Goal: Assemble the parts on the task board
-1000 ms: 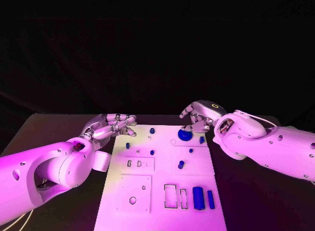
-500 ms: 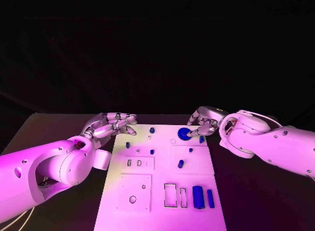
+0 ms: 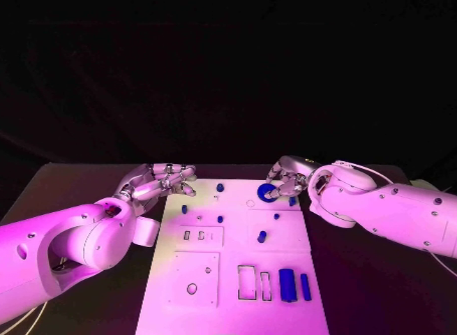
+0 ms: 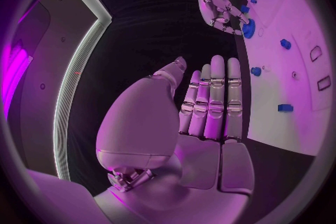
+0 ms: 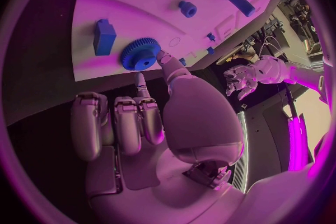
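Since the earlier frames the right robot hand [image 3: 285, 183] has come down from above the far end of the task board [image 3: 233, 279] and now sits low at its far right corner, at about 1 o'clock from the board's middle. In the right wrist view its thumb tip touches the rim of the blue gear [image 5: 140, 53], the index finger reaching out to it too and the other fingers [image 5: 115, 123] curled in short of the board's edge; whether the gear is pinched or merely touched cannot be told. The gear lies flat on the board, just beside a blue block [image 5: 104, 36]. The left robot hand [image 3: 160, 181] has barely shifted: it hovers over the black tabletop [image 3: 57, 188] off the board's far left corner, at about 11 o'clock, fingers straight and together, holding nothing. Toward 6 o'clock a blue cylinder [image 3: 287, 285] and a thinner blue bar [image 3: 305, 287] lie beside empty rectangular slots [image 3: 248, 283]; small blue pegs [image 3: 261, 237] dot the middle. Judged from this, the descent marks the start of work on the gear, with most of the assembly not yet done
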You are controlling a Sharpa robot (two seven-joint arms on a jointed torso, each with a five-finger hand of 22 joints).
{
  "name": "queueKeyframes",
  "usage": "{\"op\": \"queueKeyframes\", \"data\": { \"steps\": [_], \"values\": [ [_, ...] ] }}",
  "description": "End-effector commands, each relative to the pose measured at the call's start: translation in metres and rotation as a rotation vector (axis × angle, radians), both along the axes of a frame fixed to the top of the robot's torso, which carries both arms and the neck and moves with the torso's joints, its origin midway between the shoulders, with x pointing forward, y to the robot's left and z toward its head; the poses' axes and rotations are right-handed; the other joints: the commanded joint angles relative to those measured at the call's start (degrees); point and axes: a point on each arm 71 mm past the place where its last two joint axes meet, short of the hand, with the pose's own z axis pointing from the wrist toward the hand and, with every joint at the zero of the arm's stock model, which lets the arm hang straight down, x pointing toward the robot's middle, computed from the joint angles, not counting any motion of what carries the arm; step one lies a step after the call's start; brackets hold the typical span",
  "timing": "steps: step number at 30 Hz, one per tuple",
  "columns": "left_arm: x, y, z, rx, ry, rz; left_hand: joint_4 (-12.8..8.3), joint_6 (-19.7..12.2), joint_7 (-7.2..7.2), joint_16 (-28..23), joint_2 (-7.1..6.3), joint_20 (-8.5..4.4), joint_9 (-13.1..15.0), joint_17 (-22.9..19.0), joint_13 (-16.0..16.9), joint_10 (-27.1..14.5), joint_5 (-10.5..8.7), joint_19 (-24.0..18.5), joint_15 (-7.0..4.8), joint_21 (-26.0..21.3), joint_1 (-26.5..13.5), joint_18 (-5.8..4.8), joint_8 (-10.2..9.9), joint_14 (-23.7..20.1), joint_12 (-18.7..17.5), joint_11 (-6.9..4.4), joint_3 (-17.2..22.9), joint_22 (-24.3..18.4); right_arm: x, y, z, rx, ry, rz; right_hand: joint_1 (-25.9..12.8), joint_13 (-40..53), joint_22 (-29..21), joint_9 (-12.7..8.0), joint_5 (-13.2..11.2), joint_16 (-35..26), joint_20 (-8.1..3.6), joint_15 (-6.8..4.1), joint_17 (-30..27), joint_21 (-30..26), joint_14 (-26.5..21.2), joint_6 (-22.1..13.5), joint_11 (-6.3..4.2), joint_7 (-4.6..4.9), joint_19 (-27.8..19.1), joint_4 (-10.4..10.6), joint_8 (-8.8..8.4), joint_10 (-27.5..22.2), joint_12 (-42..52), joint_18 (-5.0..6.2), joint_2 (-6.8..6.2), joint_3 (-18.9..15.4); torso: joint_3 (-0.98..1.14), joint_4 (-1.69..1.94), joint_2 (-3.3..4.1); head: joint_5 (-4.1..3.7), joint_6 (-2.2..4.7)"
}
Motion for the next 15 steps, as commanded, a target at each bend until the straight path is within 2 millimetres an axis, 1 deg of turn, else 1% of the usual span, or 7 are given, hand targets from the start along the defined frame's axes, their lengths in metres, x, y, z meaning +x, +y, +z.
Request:
{"op": "queueKeyframes", "data": {
  "steps": [1, 6, 7, 9, 15],
  "values": [
    [-0.0006, -0.0022, 0.0012, -0.009, -0.003, -0.019, -0.02, 0.06, 0.12, 0.38, 0.15, -0.03, 0.02, 0.07, -0.01, -0.22, -0.2, -0.29, -0.02, 0.39, -0.43, 0.48, -0.33, -0.28, -0.35, -0.11, -0.33, 0.08, 0.001, 0.0008, -0.0036, -0.005, 0.026, -0.014, -0.3, 13.42, 5.79, 0.09, 0.36, 0.21, 0.14, 0.44, 15.06, 0.14, 6.18, -0.56, 0.49, 0.04, 0.3, 0.02, 0.39, 4.75, -0.03, -1.11, 0.49, -0.5, 0.04, 0.03, 0.08, 0.2, -0.15],
    [-0.0008, -0.0024, 0.0012, -0.009, -0.002, -0.02, -0.02, 0.06, 0.12, 0.38, 0.15, -0.03, 0.02, 0.07, -0.01, -0.22, -0.2, -0.29, -0.02, 0.39, -0.43, 0.48, -0.33, -0.28, -0.35, -0.11, -0.33, 0.08, 0.0029, 0.0009, -0.0054, -0.008, 0.029, -0.021, -0.27, 13.15, 5.72, 0.12, 0.42, 0.21, 0.2, 0.51, 15.06, 0.07, 6.18, -0.96, 0.57, 0.12, 0.23, 0.16, 0.4, 4.52, -0.22, -1.08, 0.57, -0.59, 0.05, 0.16, 0.07, 0.12, -0.34],
    [-0.0008, -0.0023, 0.0012, -0.009, -0.002, -0.02, -0.02, 0.06, 0.12, 0.38, 0.15, -0.03, 0.02, 0.07, -0.01, -0.22, -0.2, -0.29, -0.02, 0.39, -0.43, 0.48, -0.33, -0.28, -0.35, -0.11, -0.33, 0.08, 0.0036, 0.0003, -0.0057, -0.01, 0.029, -0.024, -0.26, 13.13, 5.72, 0.13, 0.44, 0.21, 0.2, 0.52, 15.06, 0.07, 6.18, -1.0, 0.58, 0.13, 0.23, 0.17, 0.4, 4.51, -0.23, -1.08, 0.57, -0.6, -0.01, 0.12, -0.02, 0.07, -0.53],
    [-0.0008, -0.0021, 0.0012, -0.009, -0.002, -0.02, -0.02, 0.06, 0.12, 0.38, 0.15, -0.03, 0.02, 0.07, -0.01, -0.22, -0.2, -0.29, -0.02, 0.39, -0.43, 0.48, -0.33, -0.28, -0.35, -0.11, -0.33, 0.08, 0.0041, -0.0005, -0.0062, -0.014, 0.031, -0.027, -0.25, 13.1, 5.77, 0.14, 0.48, 0.21, 0.22, 0.54, 15.06, 0.1, 6.18, -1.12, 0.6, 0.16, 0.26, 0.2, 0.41, 4.47, -0.25, -1.09, 0.57, -0.64, -0.01, 0.09, -0.02, 0.07, -0.55],
    [-0.0009, -0.0015, 0.0012, -0.008, -0.002, -0.018, -0.02, 0.06, 0.12, 0.38, 0.15, -0.03, 0.02, 0.07, -0.01, -0.22, -0.2, -0.29, -0.02, 0.39, -0.43, 0.48, -0.33, -0.28, -0.35, -0.11, -0.33, 0.08, 0.0028, -0.0005, -0.0073, -0.03, 0.042, -0.021, -0.23, 13.05, 5.83, 0.18, 0.54, 0.21, 0.26, 0.59, 15.06, 0.12, 6.18, -1.34, 0.65, 0.21, 0.29, 0.25, 0.43, 4.42, -0.28, -1.1, 0.53, -0.74, 0.04, -0.06, -0.03, 0.16, -0.76]
  ]
}}
